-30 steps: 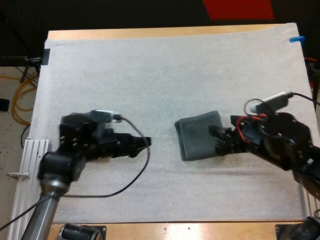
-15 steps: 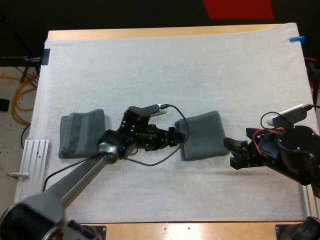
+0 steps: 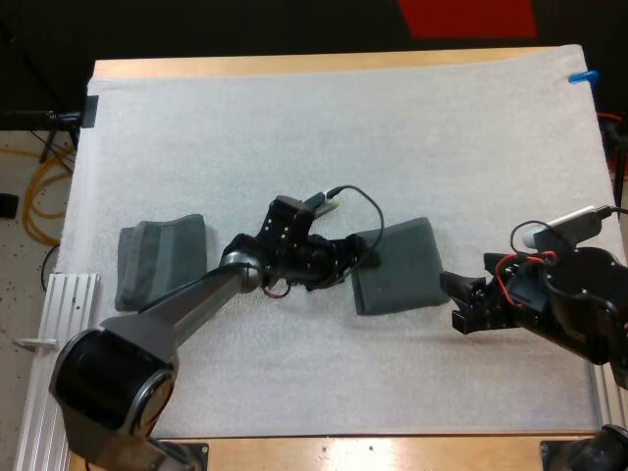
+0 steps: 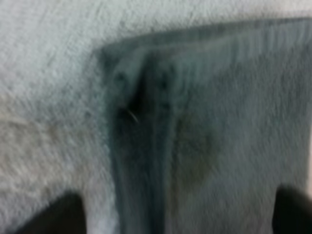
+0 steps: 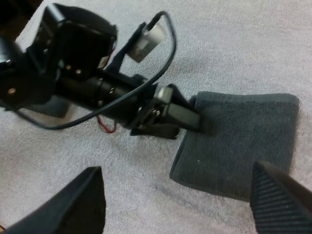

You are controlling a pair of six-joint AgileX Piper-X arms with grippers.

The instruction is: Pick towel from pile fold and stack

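Note:
A folded dark grey-green towel (image 3: 400,267) lies on the white mat right of centre. My left gripper (image 3: 361,257) reaches across to its left edge, and its fingers stand apart over the towel's corner (image 4: 161,97), so my left gripper (image 4: 178,217) is open. From the right wrist view, the left gripper (image 5: 178,117) rests at the edge of the towel (image 5: 243,141). My right gripper (image 3: 459,300) is open, just off the towel's right side; its fingers (image 5: 80,204) are wide apart and hold nothing. A second folded towel (image 3: 157,261) lies at the mat's left.
The white mat (image 3: 324,128) covers most of the table. A metal rail (image 3: 54,324) runs along the left edge. My left arm (image 3: 186,304) stretches diagonally from the lower left corner past the left towel.
My left arm has swung from the left towel across to the middle towel's left edge. My right gripper has drawn back from that towel's right side.

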